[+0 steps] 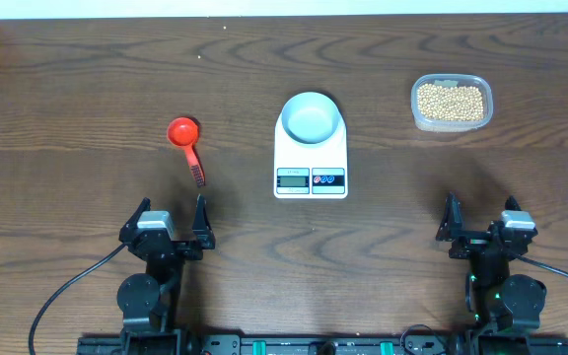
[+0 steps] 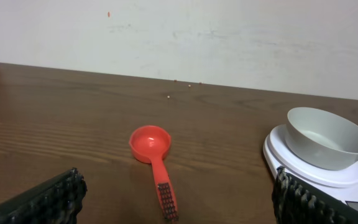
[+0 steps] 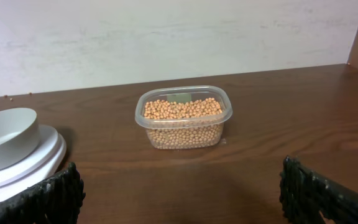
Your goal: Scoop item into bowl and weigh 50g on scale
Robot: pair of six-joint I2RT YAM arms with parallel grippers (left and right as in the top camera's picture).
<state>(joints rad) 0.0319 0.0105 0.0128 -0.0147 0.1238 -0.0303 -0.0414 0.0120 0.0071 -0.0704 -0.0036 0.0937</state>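
- The beans (image 3: pixel 182 111) all sit in a clear plastic tub (image 3: pixel 182 124) at the far right of the bench (image 1: pixel 87 89). The tub is close to full, and no beans show in the bowl or the scoop.
- The bowl (image 1: pixel 312 116) stands empty on the far end of the scale (image 1: pixel 286 158), at the middle of the bench. It leaves the display and buttons at the near end uncovered. The reading is too small to make out.
- The red scoop (image 1: pixel 191 153) lies flat on the bench left of the scale and well apart from it. Its cup is at the far end and its ribbed handle points near, toward the left arm.
- The left gripper (image 1: pixel 174 209) hangs near the front edge, just short of the scoop's handle, with its jaws spread wide and nothing between them.
- The right gripper (image 1: pixel 481 209) is held well up at the near right, facing the tub from well back. It is likewise wide and empty.
- By my reading the task is at its first step: no tool is in a gripper and nothing has been scooped.
- The next move likely calls for the left gripper to go forward and down over the handle and close across its narrow width. It would then lift the scoop with the cup level.
- The tub is on the far side of the scale from the scoop, so the carry must pass over or around the bowl without knocking it.
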